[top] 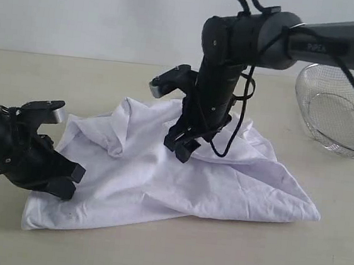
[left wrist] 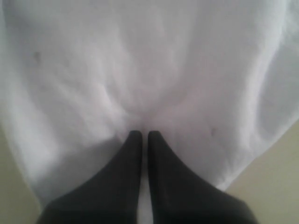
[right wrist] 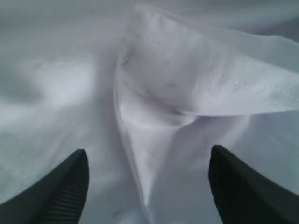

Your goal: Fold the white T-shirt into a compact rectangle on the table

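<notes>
The white T-shirt (top: pixel 222 181) lies crumpled and partly doubled over on the table (top: pixel 152 250), plain side up; no lettering shows. My left gripper (top: pixel 70 181) sits low at the shirt's left edge. In the left wrist view its fingers (left wrist: pixel 145 134) are pressed together, and the white cloth (left wrist: pixel 140 70) puckers toward their tips. My right gripper (top: pixel 185 147) points down onto the raised middle of the shirt. Its fingers (right wrist: pixel 148 150) stand wide apart, and a folded ridge of cloth (right wrist: pixel 187 79) lies loose between them, not pinched.
A wire mesh basket (top: pixel 337 111) stands at the back right of the table, under the right arm's forearm. Bare beige tabletop runs in front of the shirt and shows past the cloth's edge (left wrist: pixel 280 168) in the left wrist view.
</notes>
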`<state>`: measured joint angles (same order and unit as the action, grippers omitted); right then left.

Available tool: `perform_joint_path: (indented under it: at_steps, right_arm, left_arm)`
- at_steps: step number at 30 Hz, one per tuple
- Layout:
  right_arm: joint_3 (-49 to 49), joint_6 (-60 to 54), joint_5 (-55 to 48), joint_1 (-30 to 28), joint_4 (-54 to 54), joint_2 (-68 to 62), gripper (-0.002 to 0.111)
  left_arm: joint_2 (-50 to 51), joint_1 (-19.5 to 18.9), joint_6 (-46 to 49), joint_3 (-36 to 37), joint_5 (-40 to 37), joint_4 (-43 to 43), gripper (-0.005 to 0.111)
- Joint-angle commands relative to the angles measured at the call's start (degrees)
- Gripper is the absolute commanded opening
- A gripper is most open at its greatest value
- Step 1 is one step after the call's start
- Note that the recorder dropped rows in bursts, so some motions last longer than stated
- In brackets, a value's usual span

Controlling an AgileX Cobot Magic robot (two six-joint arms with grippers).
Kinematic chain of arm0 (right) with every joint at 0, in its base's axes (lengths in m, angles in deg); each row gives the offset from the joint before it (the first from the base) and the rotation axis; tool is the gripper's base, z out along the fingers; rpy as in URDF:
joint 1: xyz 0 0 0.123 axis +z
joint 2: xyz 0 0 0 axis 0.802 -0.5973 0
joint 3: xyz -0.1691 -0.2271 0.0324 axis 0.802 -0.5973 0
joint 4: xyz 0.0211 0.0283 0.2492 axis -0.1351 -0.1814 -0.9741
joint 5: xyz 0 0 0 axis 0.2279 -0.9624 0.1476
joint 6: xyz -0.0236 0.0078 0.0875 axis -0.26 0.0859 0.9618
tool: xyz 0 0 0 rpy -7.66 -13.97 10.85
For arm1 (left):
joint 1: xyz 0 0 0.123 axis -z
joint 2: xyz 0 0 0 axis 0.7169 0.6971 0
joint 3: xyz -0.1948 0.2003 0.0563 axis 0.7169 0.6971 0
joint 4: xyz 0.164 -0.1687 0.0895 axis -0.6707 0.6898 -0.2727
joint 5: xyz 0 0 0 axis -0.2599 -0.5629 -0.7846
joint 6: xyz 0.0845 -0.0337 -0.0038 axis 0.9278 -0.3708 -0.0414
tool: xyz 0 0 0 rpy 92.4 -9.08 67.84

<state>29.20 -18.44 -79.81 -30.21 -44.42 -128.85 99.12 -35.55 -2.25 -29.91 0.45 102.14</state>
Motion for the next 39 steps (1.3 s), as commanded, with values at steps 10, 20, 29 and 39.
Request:
perform_joint_path:
  at_steps: [10,20,29,39]
  right_arm:
    - [0.05,8.37,2.83,1.57,8.97,-3.37,0.023]
    - [0.16,8.53,2.33,1.46,12.49,-2.94,0.0]
    - [0.16,23.29,3.37,-0.06,30.29,-0.85,0.0]
    - [0.16,28.66,9.38,-8.89,31.5,-0.86,0.0]
  left_arm:
    - [-0.03,0.28,-0.4,0.26,-0.72,-0.27,0.005]
    - [-0.03,0.28,-0.17,0.26,-0.58,-0.27,0.005]
    - [-0.03,0.28,-0.17,0.26,-0.58,-0.27,0.005]
    - [-0.03,0.28,-0.17,0.26,-1.02,-0.27,0.005]
